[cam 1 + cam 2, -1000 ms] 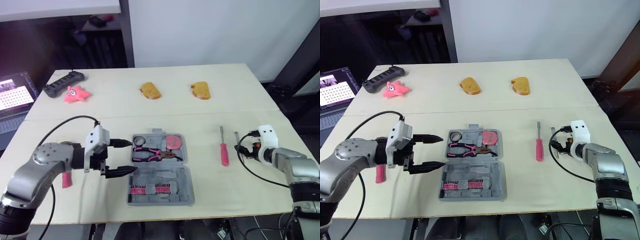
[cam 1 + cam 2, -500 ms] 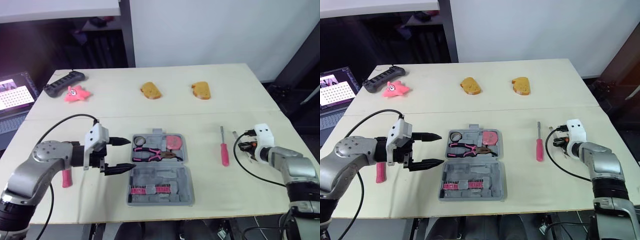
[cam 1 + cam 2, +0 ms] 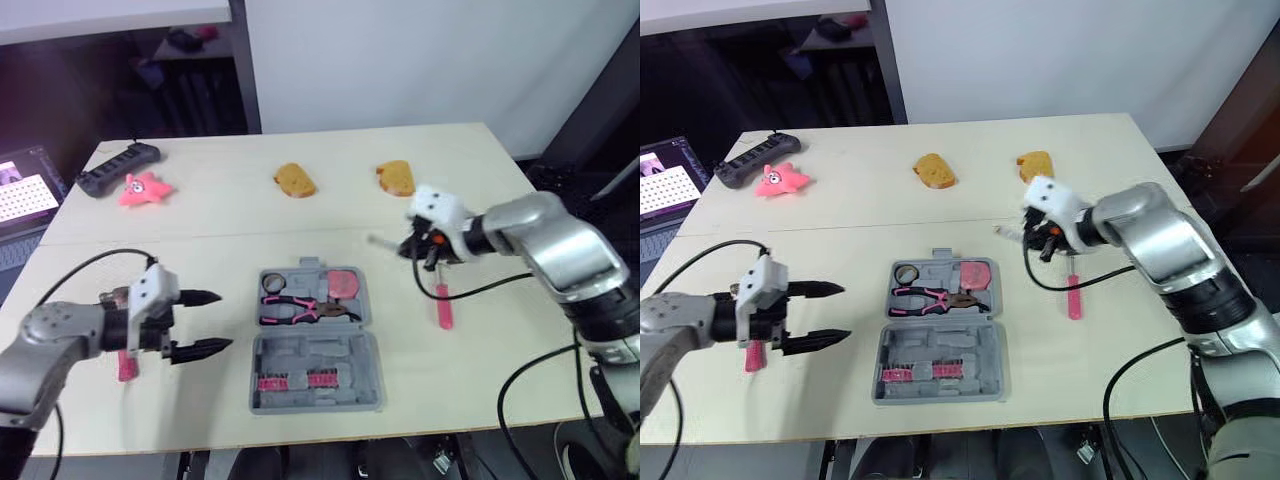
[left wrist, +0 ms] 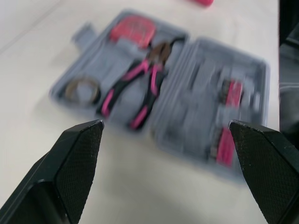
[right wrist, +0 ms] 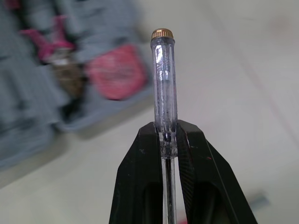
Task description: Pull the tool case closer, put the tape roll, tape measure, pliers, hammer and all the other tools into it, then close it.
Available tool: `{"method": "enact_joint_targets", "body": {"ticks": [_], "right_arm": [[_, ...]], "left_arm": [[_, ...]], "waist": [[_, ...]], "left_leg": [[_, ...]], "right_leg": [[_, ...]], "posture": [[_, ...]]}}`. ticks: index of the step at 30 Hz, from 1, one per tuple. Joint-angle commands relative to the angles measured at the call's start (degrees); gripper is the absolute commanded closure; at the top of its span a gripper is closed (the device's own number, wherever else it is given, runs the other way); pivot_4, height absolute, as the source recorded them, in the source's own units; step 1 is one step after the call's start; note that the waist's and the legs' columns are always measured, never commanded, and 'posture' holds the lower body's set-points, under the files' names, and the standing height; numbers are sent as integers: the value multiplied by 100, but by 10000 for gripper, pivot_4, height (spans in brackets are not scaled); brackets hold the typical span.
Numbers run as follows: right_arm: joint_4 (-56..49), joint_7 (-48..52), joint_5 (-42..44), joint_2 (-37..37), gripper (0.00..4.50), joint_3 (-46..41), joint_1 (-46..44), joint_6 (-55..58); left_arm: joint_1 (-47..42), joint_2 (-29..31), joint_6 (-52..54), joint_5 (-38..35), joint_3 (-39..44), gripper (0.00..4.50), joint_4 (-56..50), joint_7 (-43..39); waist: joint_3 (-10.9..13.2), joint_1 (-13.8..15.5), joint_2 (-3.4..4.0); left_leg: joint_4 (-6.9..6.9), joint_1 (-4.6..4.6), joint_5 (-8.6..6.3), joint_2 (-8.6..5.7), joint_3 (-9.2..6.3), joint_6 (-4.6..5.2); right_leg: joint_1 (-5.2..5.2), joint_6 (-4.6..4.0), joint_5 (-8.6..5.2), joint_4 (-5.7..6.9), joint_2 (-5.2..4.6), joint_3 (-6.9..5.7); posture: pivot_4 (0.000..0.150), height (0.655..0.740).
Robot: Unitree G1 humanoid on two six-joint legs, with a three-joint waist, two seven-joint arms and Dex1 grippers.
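Note:
The grey tool case (image 3: pixel 316 398) lies open in the middle of the table. In it are a tape roll (image 3: pixel 275 283), pink-handled pliers (image 3: pixel 305 310) and a red tape measure (image 3: pixel 346 284). My right gripper (image 5: pixel 167 135) is shut on a clear-handled tester screwdriver (image 5: pixel 163 79), held above the table just right of the case (image 3: pixel 382 241). A pink screwdriver (image 3: pixel 441 306) lies on the table below that arm. My left gripper (image 3: pixel 205 321) hovers open left of the case, fingers (image 4: pixel 79 154) spread wide. A pink-handled tool (image 3: pixel 126 366) lies by the left arm.
At the back of the table lie two bread-shaped pieces (image 3: pixel 294 180) (image 3: pixel 396 178), a pink star toy (image 3: pixel 138 188) and a black power strip (image 3: pixel 115 167). A laptop (image 3: pixel 25 195) stands off the table's left edge.
My right gripper shut on the clear screwdriver at the table's right side, lifted it and carried it left towards the case. My left gripper drew back left, away from the case.

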Motion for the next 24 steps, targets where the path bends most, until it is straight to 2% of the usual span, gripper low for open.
{"method": "enact_joint_targets", "body": {"ticks": [1,6,12,17,24], "right_arm": [[-73,219,-279,314,44485,722,-449,225],[-360,263,-357,1124,44485,1638,-701,595],[-311,59,-456,1912,44485,2257,-794,800],[16,-138,-492,2495,44485,2457,-859,845],[453,-264,-500,2893,44485,2554,-908,845]], "left_arm": [[447,29,-281,1,458,0,-191,-102],[1630,-293,-371,-47,979,0,-778,61],[2319,-615,-390,-17,1285,0,-1248,314],[2600,-752,-398,13,1413,0,-1440,468],[2739,-787,-355,-16,1552,0,-1569,617]], "waist": [[0,17,-2],[0,0,-1],[-2,39,-4],[-3,41,-6],[-5,14,-8]], "left_leg": [[0,-1,0,0,-2,0],[-1,-2,0,1,-2,0],[0,-4,5,1,-5,-9],[0,-3,5,1,-5,-10],[0,-2,7,1,-4,-13]], "right_leg": [[0,0,0,1,0,-1],[-8,-1,0,6,0,1],[-16,-11,7,17,0,1],[-19,-13,7,21,2,1],[-19,-13,8,20,2,1]], "posture": [[1500,7400],[1500,7400],[1500,7400],[1500,7400],[1500,7400]]}}
